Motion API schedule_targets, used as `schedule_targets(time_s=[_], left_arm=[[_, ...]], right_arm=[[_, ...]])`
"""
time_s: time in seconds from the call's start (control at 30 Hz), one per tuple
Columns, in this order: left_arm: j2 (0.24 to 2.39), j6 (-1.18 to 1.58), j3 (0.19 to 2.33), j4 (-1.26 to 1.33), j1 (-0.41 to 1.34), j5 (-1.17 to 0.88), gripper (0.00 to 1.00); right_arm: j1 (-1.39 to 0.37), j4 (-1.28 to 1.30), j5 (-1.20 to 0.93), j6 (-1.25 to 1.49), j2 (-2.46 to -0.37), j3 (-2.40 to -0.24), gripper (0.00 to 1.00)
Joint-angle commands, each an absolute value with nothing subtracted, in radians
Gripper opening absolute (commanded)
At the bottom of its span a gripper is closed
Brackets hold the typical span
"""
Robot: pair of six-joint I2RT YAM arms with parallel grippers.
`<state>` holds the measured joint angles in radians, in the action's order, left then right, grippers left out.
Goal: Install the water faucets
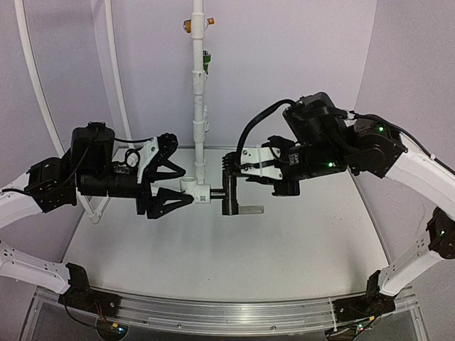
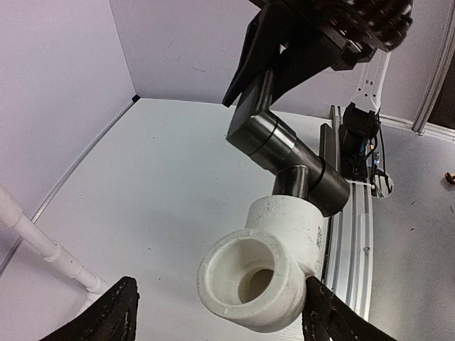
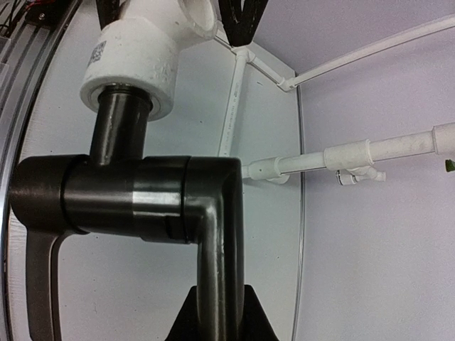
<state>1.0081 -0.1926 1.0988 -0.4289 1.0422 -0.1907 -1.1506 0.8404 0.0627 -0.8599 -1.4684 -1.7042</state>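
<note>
One faucet [image 1: 231,195], pinched by the right gripper [image 1: 233,168], is being seated in the fitting [image 1: 196,190] between the left gripper's [image 1: 183,187] spread fingers [image 1: 170,204]; tightening seemingly remains.

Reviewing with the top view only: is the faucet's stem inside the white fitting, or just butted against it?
Observer: Inside. The right wrist view shows the stem of the faucet entering the fitting, with part of the stem exposed.
Operator: Is the left end effector clamping the fitting?
Observer: No. The left wrist view shows it open, with a clear gap between one finger and the fitting.
Operator: Is the fitting on the pipe?
Observer: The socket facing the left wrist camera is empty, with no pipe in it.
</note>
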Motion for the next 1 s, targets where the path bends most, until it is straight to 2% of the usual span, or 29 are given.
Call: schedule_targets(time_s=[0.0,0.27,0.97], left_arm=[[0.996,-0.192,1.134,-0.436,1.029,-0.218,0.8],[1.029,-0.142,1.163,-0.435,1.029,-0.358,0.83],[0.966,-0.144,1.138,-0.382,1.031,-0.484,0.76]], right_arm=[[-1.166,0.8,0.0,-0.829,-1.425,-1.751,0.0],[-1.166,0.795,0.046,-0.838,-1.432,-1.744,0.0],[-1.166,0.78,0.084,-0.849,-1.444,-1.724,0.0]])
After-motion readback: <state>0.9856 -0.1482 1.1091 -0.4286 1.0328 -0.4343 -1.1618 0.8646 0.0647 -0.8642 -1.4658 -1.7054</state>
